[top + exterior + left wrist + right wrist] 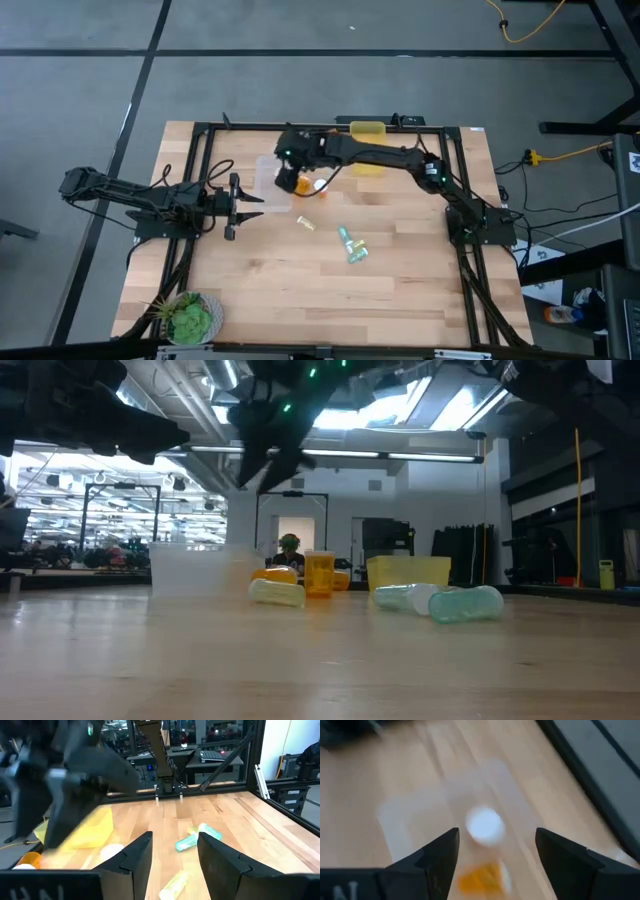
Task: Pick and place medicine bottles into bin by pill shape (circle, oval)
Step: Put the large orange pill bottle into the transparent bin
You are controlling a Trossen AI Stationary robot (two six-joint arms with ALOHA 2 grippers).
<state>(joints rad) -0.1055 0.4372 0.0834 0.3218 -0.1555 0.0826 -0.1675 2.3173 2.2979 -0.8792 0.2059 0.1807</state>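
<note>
My right gripper (290, 160) is open above the clear bin (270, 175) at the table's far middle. In the right wrist view a blurred white cap (484, 825) and an orange bottle (480, 879) show below and between the fingers. Orange bottles (300, 183) lie by the clear bin's right side. A yellowish bottle (305, 222) and two teal-green bottles (350, 245) lie on their sides on the table. My left gripper (240, 205) is open and empty at the left, pointing toward them.
A yellow bin (368, 131) stands at the far edge, behind the right arm. A potted plant (190, 318) sits at the near left corner. A black frame (200, 140) rims the table. Bare wood lies along the near half.
</note>
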